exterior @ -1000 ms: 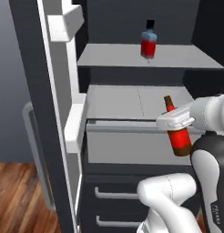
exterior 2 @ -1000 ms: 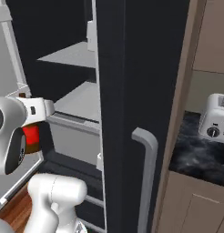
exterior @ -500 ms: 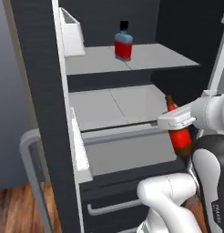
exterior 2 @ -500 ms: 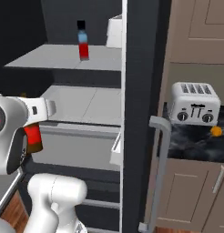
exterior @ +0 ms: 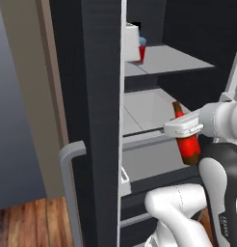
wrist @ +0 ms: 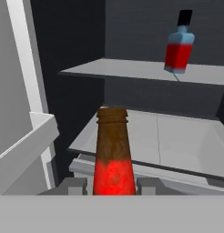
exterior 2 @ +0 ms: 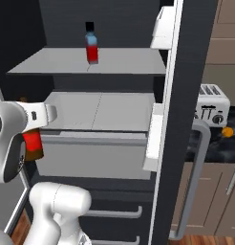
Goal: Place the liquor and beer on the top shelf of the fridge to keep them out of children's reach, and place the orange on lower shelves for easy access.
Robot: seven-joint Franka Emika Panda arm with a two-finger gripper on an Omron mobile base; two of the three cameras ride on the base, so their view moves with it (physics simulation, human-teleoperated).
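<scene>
Pincer (wrist: pixel 113 184) is clenching the beer (wrist: pixel 113 157); it needs lifting upright onto the top shelf (wrist: pixel 132 70) above, clear of the liquor (wrist: pixel 178 43).

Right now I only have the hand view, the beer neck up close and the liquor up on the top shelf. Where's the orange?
Observer: The orange lies on the dark counter right of the fridge, beside the toaster.
Operator: How is the beer sitting in the grip?
Observer: The gripper is shut on the beer near its shoulder. The body hangs free below, in front of a lower shelf.
Operator: Anything beside the arm?
Observer: The open left door stands on its left.
</scene>
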